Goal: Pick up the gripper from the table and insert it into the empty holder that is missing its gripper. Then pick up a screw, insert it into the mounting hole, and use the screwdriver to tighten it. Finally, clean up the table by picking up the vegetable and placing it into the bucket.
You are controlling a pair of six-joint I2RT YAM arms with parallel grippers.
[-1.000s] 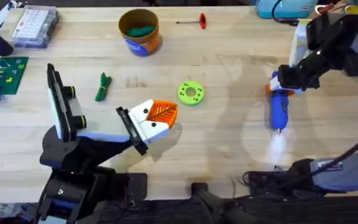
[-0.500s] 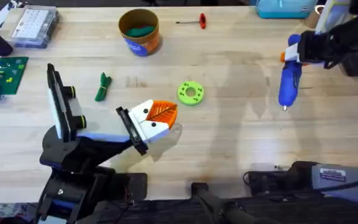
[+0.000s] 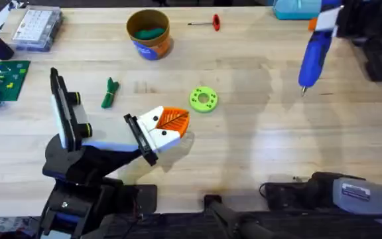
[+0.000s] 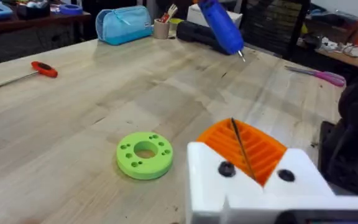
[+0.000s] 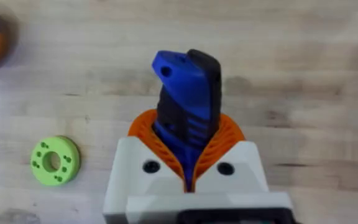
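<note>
Change logged: right gripper (image 5: pixel 188 158), orange pads clamped on the screwdriver (image 3: pixel 312 54), rose from the table (image 3: pixel 244 146) and withdrew toward the far right corner; bit tip, formerly near the wood, hung clear beneath it.

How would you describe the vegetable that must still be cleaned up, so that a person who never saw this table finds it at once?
Start at the robot's left arm at the table's near left. Just beyond it, on bare wood, lies the vegetable, a small slender dark-green pod pinched at its middle. The lime-green ring to its right is round with holes, and the other green piece sits inside the bucket.
</note>
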